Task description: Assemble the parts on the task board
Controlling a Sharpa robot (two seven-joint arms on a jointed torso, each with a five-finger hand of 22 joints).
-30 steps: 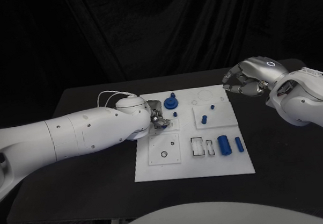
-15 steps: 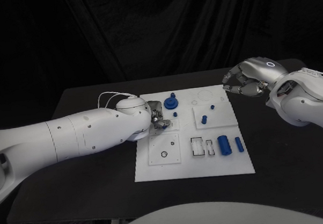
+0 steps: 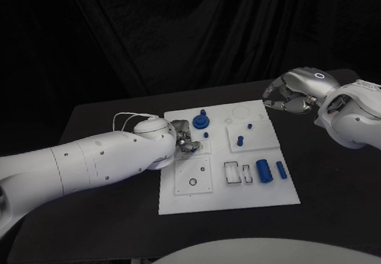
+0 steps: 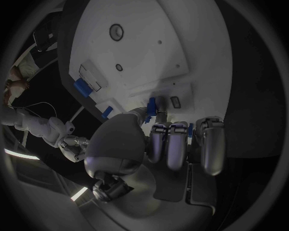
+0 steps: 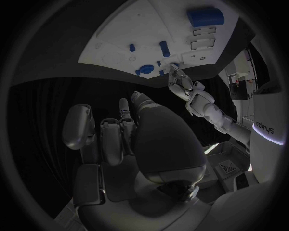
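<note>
board mid-table, loose blue cylinder lying near edge | left hand low over board's left-centre, looks pinched on small blue part, contact half-hidden | risk: peg cocks, jams or slips | right hand curled, empty, beyond far-right corner

White task board — blue parts, blk table
</note>
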